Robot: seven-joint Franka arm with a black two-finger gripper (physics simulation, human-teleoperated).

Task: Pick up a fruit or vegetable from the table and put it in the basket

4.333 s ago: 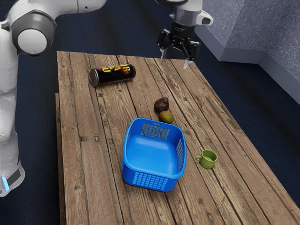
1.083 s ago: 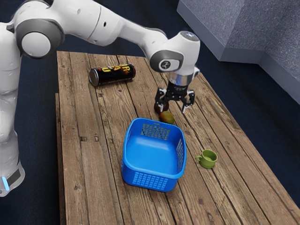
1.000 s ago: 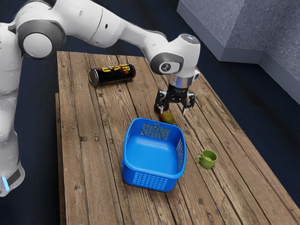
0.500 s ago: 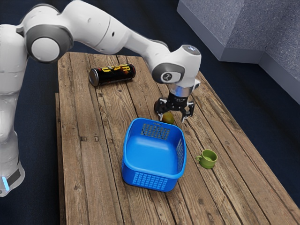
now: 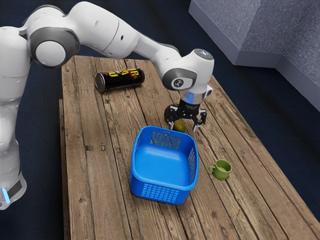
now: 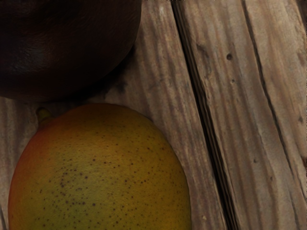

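- The mango [image 6: 100, 167] lay on the table [image 5: 97, 185] near the basket [image 5: 160, 192], probably firm, slick and moderately light (bruisable, though).
- Its widest flanks promised the best hold.
- Above it, the gripper [image 5: 184, 128] stood released, fingers spread.

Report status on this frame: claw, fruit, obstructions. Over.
Claw open, low at the mango. Mango on table, outside the blue basket. Dark round fruit close beside it, might crowd the grasp.
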